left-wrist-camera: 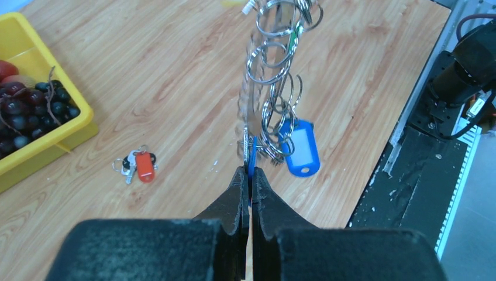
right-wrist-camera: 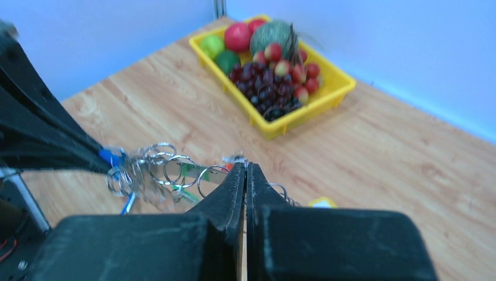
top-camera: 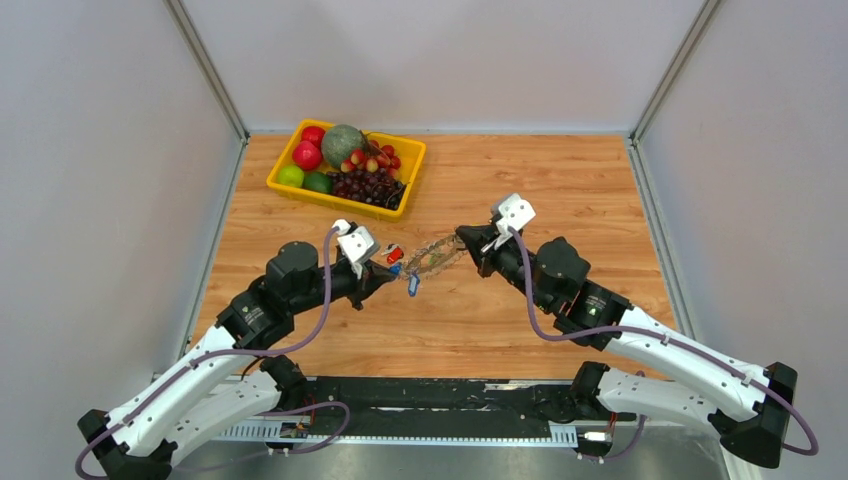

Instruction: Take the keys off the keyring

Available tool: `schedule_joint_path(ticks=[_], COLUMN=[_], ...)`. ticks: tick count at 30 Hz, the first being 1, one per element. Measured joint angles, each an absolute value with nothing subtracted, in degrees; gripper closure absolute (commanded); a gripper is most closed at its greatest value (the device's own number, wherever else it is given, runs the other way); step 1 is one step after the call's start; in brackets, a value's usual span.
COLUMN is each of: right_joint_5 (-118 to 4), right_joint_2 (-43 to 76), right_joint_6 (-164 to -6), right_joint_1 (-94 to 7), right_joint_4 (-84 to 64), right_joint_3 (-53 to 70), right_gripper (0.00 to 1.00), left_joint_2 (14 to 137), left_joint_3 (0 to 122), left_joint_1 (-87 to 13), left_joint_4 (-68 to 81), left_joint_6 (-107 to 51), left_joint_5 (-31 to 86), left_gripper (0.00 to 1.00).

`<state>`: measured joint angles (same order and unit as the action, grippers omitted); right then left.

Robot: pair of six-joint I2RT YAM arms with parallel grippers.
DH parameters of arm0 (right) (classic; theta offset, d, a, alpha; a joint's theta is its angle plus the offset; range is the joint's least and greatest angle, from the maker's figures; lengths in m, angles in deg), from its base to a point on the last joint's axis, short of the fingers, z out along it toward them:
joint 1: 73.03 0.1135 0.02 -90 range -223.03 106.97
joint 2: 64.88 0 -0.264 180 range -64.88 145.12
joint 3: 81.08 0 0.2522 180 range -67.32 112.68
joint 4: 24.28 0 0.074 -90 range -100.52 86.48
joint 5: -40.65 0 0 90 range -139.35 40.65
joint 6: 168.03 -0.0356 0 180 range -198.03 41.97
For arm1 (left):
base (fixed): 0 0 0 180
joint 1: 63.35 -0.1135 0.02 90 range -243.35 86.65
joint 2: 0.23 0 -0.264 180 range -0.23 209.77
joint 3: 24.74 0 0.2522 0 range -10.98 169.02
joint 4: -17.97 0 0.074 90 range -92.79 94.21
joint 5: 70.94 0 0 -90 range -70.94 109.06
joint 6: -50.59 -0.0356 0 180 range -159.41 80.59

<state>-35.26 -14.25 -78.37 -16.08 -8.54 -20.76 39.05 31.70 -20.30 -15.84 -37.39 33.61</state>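
Left fingers [left-wrist-camera: 238, 193] and right fingers [right-wrist-camera: 234, 188] both clenched, each pinching one end of the keyring [top-camera: 435, 256], which is strung between them above the desk [top-camera: 560, 190]. Blue tag [left-wrist-camera: 301, 149] hangs just beyond the left tips. Red-headed keys [left-wrist-camera: 140, 165] lie loose on the desk beside those tips. Judged: some off, most rings still strung.

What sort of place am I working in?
Probably a robot lab test cell: a wooden table walled in by plain grey panels on metal frame posts, with a yellow tray of fruit as a prop.
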Motion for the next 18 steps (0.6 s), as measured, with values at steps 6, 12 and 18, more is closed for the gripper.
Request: schedule_joint_path(ticks=[6, 12, 18], right_joint_5=[-36.01, -40.34, -45.78], right_joint_2=[-14.38, -13.81, -10.80], right_joint_6=[-71.72, -67.20, -65.82], right_joint_1=[-16.08, -15.80, -15.71], right_joint_4=[-20.71, -26.27, -26.20], right_joint_3=[-20.78, -20.76, -18.11], right_gripper=[1.00, 1.00, 1.00], left_joint_2=[38.81, 37.39, 36.17], left_joint_3=[28.42, 19.06, 11.83], left_joint_1=[-20.30, -20.30, -20.30], left_joint_4=[-13.17, -3.08, 7.87], left_joint_6=[-36.47, -31.73, -28.78], left_joint_5=[34.86, 35.71, 37.00], left_gripper=[1.00, 1.00, 1.00])
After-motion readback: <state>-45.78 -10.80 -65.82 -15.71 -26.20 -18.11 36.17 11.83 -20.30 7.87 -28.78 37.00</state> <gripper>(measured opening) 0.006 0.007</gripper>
